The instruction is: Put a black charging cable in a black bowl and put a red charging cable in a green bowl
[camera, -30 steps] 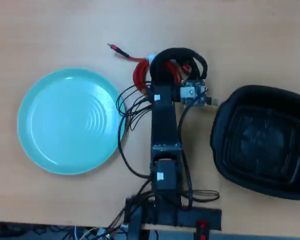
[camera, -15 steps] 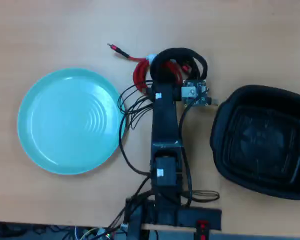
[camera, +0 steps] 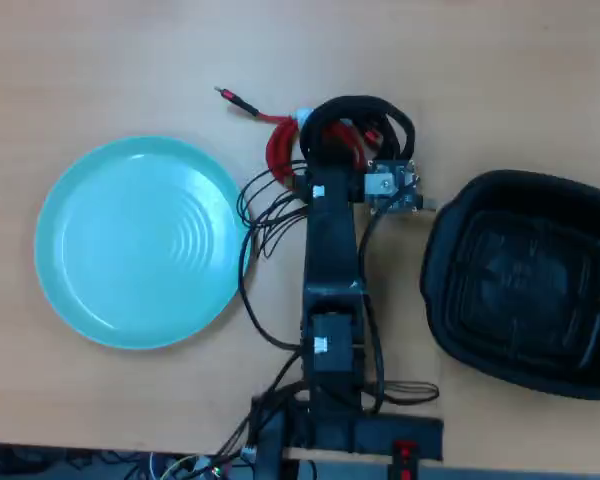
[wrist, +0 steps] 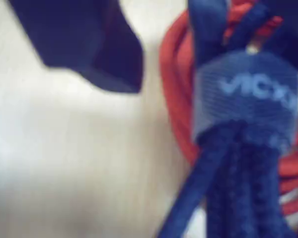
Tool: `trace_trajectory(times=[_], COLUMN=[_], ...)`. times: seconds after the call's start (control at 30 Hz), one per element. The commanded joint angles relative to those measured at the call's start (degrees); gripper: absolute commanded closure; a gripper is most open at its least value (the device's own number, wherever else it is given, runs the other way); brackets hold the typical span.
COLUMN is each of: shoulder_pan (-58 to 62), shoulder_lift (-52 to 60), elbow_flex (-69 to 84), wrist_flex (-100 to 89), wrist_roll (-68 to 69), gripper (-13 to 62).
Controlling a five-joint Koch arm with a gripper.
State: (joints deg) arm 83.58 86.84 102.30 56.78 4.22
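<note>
Red and black are tangled together under me: the red charging cable (camera: 278,150) and the black charging cable (camera: 380,110) lie overlapping on the wooden table (camera: 500,70), at about twelve o'clock from my base in the overhead view. The green bowl (camera: 90,260) sits out between ten and eleven o'clock and the black bowl (camera: 460,330) between one and two o'clock, both empty and both well apart from the cables.

My gripper (camera: 332,150) hangs right over the pile. In the wrist view one dark fingertip (wrist: 97,52) shows at upper left above bare wood, and the black cable's strap (wrist: 248,101) fills the right side with red loops behind it. I cannot tell whether my fingers are spread or pressed together, since the other one is out of sight, and I see nothing pinched yet.

Both cables look light, soft and floppy, so a loose strand would likely sag and slip. I judge the bound section by the strap the firmest place to grip the black coil. Because the coils overlap, lifting one could drag the other along, so I would want only black strands between my fingers.
</note>
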Motion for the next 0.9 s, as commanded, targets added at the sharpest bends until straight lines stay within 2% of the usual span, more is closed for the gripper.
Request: trace_trajectory(times=[0.0,0.2,0.27,0.37,0.87], shoulder_pan=[0.18,0.88,0.97,0.97,2.37], shoulder_lift=[0.26,0.26,0.18,0.18,1.05], elbow_flex=[-5.62,-6.15,-6.06,-5.54,-12.39], wrist_flex=[-1.85,-1.76,-1.85,-1.85,4.48], wrist_roll=[-0.62,-0.79,-1.85,-2.90,-2.72], gripper=[17.0,51.2,58.3,55.7,55.8])
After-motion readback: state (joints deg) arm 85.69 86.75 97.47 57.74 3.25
